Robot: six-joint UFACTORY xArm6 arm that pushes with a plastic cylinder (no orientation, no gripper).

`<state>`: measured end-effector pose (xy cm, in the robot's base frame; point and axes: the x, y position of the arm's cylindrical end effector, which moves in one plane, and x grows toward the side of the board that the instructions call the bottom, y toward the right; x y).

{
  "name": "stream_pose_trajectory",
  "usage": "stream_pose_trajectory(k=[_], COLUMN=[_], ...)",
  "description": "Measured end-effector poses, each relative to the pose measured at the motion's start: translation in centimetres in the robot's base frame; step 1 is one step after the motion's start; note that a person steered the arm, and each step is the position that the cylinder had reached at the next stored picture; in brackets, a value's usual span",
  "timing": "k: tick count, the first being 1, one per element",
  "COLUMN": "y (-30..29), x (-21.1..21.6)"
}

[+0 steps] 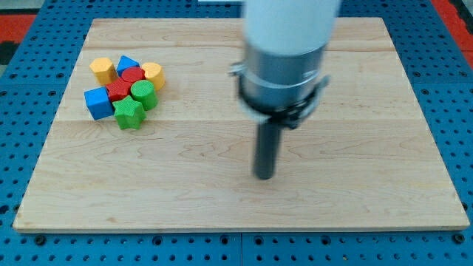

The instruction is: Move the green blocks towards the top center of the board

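Camera view, my tip (pixel 264 176) mid-board, green blocks (pixel 135 104) hemmed in cluster

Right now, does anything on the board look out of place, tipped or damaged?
Nothing stands out. All blocks sit bunched at the board's left, including the green star and green cylinder. My tip rests apart, right of them, near the middle.
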<state>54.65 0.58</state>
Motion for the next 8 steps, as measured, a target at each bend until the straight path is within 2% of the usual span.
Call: stream_pose_trajectory(k=[1, 2, 4, 5, 6, 7, 8], y=[-8.8, -16.3, -18.1, -20.4, -22.5, -20.5, -12.5], x=[0.6, -1.2, -6.6, -5.1, -7.5, -9.4, -10.3])
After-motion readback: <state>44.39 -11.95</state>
